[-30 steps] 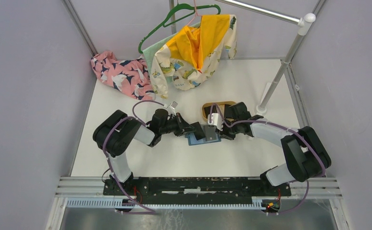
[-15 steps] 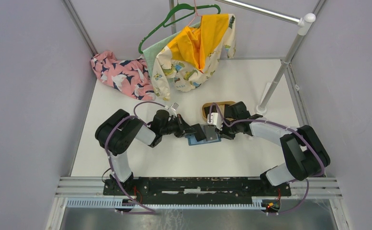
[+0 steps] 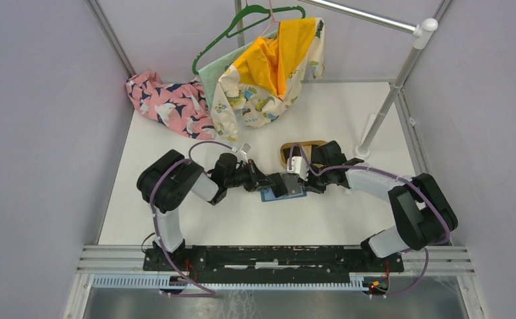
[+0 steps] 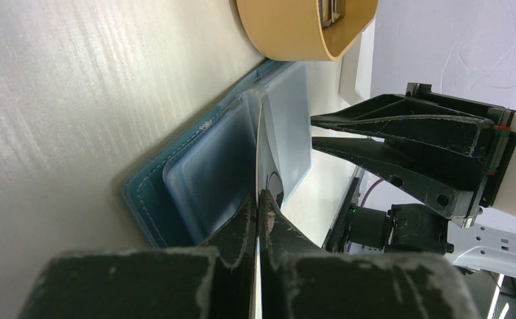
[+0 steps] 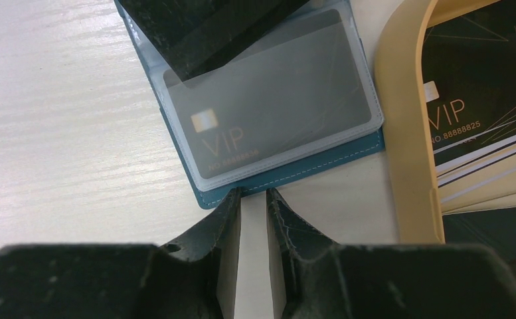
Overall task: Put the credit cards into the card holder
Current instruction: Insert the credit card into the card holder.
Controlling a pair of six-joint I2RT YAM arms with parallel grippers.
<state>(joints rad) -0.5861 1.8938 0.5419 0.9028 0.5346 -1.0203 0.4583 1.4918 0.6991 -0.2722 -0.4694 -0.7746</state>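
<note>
The teal card holder (image 3: pixel 283 195) lies open on the table between both arms. In the right wrist view a dark VIP credit card (image 5: pixel 275 119) sits inside its clear sleeve. My left gripper (image 4: pixel 259 194) is shut on the end of another dark card (image 4: pixel 261 143), which shows edge-on between the sleeve leaves. In the top view the left gripper (image 3: pixel 270 184) is at the holder's left side. My right gripper (image 5: pixel 254 194) is open a narrow gap, its tips at the holder's (image 5: pixel 288 169) near edge with nothing between them. More credit cards (image 5: pixel 481 100) lie in the tan tray (image 5: pixel 401 133).
The oval wooden tray (image 3: pixel 303 147) stands just behind the holder. Patterned clothes (image 3: pixel 169 100) and a hanger with garments (image 3: pixel 268 60) lie at the back. A white pole stand (image 3: pixel 374 126) rises at the back right.
The left arm has shifted slightly to the right, toward the card holder, with the card in its grip. The right arm has barely moved.
</note>
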